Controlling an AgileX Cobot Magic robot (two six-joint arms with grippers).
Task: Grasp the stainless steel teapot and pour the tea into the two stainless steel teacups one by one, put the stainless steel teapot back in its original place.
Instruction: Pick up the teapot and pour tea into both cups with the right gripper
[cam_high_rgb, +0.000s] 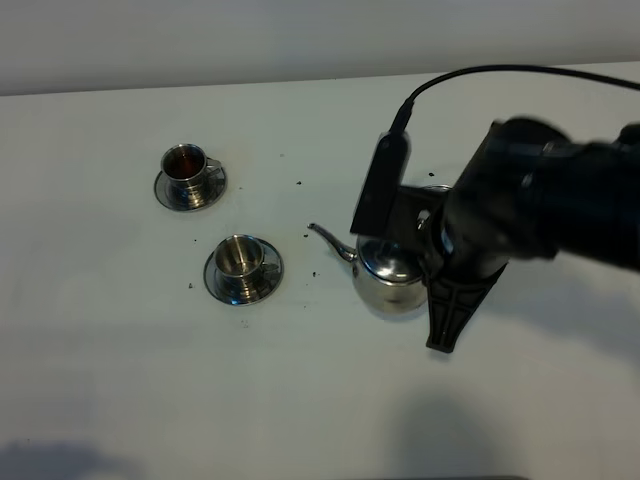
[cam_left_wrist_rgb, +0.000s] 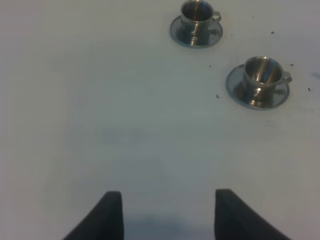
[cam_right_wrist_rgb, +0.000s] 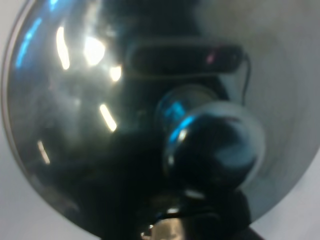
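On the white table (cam_high_rgb: 120, 380): two little steel cups on saucers over on the left, the pot further right, and a few dark specks (cam_high_rgb: 299, 183) scattered around.
Teapot: the stainless steel teapot (cam_high_rgb: 388, 280) is upright under the right arm (cam_high_rgb: 560, 200), with its thin spout (cam_high_rgb: 330, 240) aimed toward the cups. Honestly can't tell if its base touches the table or is just off it.
Right hand: the right gripper (cam_high_rgb: 447, 318) comes down on the side of the pot away from the spout. It's clamped tight and looks like it has the pot by the handle, though the arm hides the handle itself.
Right wrist view: pretty much all domed lid (cam_right_wrist_rgb: 65, 100) and its round knob (cam_right_wrist_rgb: 215, 145), super close and blurry.
Far cup: the far teacup (cam_high_rgb: 186, 163) sits on its saucer (cam_high_rgb: 190, 195). The inside looks dark brownish.
Near cup: the near teacup (cam_high_rgb: 238, 256) sits on its own saucer (cam_high_rgb: 265, 282), closer to the spout. The inside is bright bare steel.
Left hand: the left gripper (cam_left_wrist_rgb: 168, 195) hovers over bare table well apart from both cups, fingers partly open with nothing between them.
Cable: a black cable (cam_high_rgb: 480, 72) arcs over the right arm.
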